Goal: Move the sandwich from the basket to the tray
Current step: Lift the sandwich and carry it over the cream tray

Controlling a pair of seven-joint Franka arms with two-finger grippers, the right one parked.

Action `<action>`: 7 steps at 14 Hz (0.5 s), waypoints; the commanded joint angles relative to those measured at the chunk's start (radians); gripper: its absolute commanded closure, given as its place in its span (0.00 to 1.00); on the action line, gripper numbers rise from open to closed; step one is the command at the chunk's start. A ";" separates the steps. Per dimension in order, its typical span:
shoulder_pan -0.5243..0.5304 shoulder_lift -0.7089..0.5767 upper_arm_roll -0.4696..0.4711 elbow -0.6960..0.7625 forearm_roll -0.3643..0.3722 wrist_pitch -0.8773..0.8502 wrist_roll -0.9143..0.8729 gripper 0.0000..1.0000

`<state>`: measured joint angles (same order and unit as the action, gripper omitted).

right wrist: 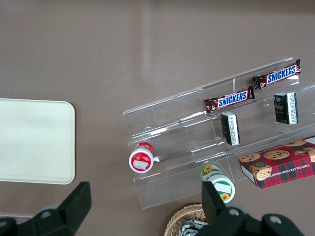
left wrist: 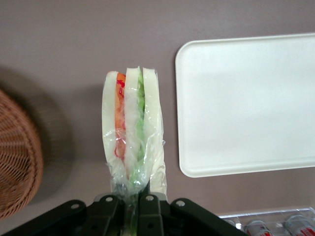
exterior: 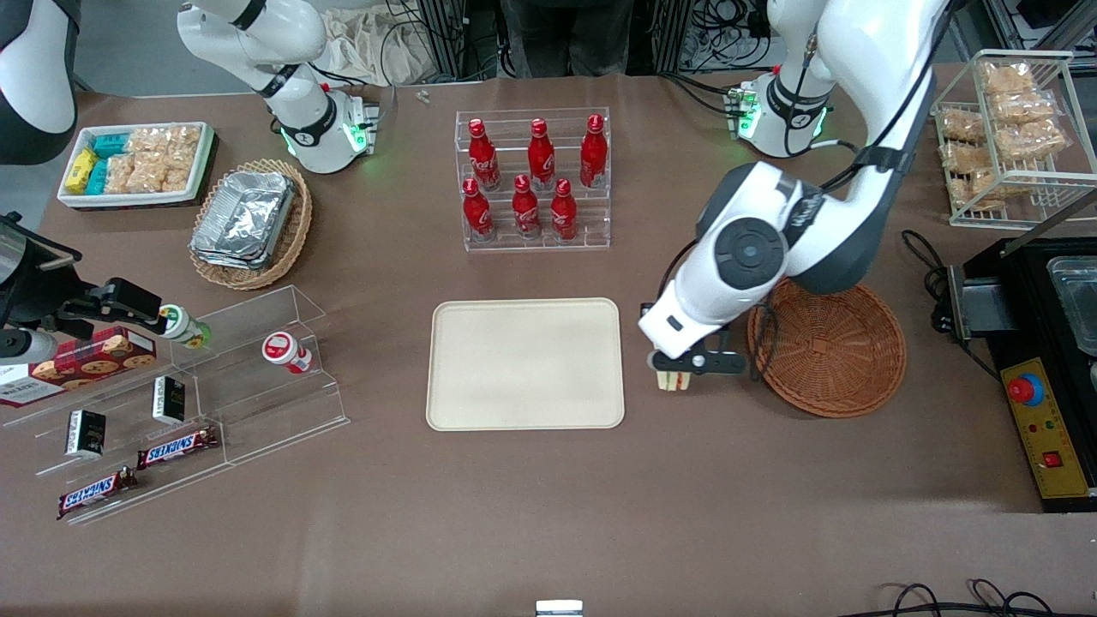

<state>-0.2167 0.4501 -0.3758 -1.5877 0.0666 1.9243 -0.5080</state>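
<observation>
My left gripper (exterior: 677, 370) is shut on the sandwich (exterior: 674, 380), a plastic-wrapped wedge of pale bread with orange-red and green layers. It hangs over the bare brown tablecloth, between the round reddish-brown wicker basket (exterior: 827, 349) and the cream tray (exterior: 525, 362). In the left wrist view the black fingers (left wrist: 147, 211) pinch the wrap at the sandwich's (left wrist: 133, 132) narrow end. The tray's rim (left wrist: 183, 123) and the basket's edge (left wrist: 17, 157) lie on either side of it. The tray also shows in the right wrist view (right wrist: 34, 140).
A clear rack of red bottles (exterior: 536, 180) stands farther from the front camera than the tray. A black appliance with a red button (exterior: 1037, 377) sits beside the basket. Clear steps with snacks (exterior: 171, 394) and a tan basket of foil containers (exterior: 250, 221) lie toward the parked arm's end.
</observation>
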 commanded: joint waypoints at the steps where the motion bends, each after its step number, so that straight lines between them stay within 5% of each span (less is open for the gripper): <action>1: 0.003 0.096 -0.060 0.046 0.041 0.059 -0.020 1.00; 7: -0.095 0.219 -0.086 0.089 0.174 0.153 -0.105 1.00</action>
<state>-0.2813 0.6258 -0.4587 -1.5420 0.1706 2.0616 -0.5504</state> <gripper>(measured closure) 0.868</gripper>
